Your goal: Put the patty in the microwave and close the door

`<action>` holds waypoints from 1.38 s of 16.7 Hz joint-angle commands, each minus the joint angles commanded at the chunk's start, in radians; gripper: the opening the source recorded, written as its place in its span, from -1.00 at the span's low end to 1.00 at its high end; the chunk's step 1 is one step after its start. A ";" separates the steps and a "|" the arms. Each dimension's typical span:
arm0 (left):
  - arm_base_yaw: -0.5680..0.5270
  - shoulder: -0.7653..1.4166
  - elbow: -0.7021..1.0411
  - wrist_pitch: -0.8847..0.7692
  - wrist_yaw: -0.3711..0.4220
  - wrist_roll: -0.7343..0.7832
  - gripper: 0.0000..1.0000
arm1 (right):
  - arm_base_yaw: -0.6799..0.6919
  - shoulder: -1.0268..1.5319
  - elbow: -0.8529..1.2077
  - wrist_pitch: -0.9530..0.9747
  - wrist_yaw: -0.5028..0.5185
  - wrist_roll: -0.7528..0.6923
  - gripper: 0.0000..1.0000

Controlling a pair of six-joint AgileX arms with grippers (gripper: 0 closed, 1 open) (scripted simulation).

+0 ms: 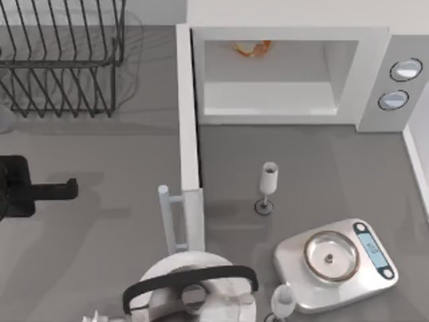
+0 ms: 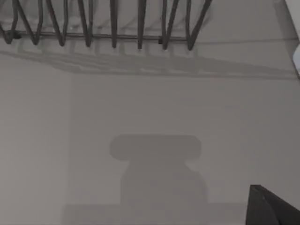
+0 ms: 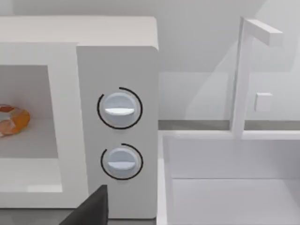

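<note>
Patty already lying at back of microwave cavity; door standing wide open. Closing step pending: needs push on door. Left claw parked over bench's left; spread impossible to tell.

The patty lies at the back of the microwave, whose door stands swung wide open over the grey worktop. The left arm's pincer sits near the worktop's left edge, beside a wire rack. A wine glass stands before the oven, near a silver scale.
</note>
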 joint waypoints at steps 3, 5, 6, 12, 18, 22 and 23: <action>-0.163 0.204 0.116 -0.063 -0.115 -0.093 -1.00 | 0.000 0.000 0.000 0.000 0.000 0.000 1.00; -0.223 0.288 0.173 -0.094 -0.153 -0.146 -1.00 | 0.000 0.000 0.000 0.000 0.000 0.000 1.00; -0.242 0.318 0.196 -0.106 -0.164 -0.169 -1.00 | 0.000 0.000 0.000 0.000 0.000 0.000 1.00; -0.260 0.367 0.234 -0.126 -0.186 -0.209 -1.00 | 0.000 0.000 0.000 0.000 0.000 0.000 1.00; -0.257 0.404 0.154 -0.021 -0.184 -0.208 -1.00 | 0.000 0.000 0.000 0.000 0.000 0.000 1.00; -0.256 0.444 0.067 0.117 -0.183 -0.206 -1.00 | 0.000 0.000 0.000 0.000 0.000 0.000 1.00; -0.256 0.454 0.049 0.153 -0.183 -0.207 -1.00 | 0.000 0.000 0.000 0.000 0.000 0.000 1.00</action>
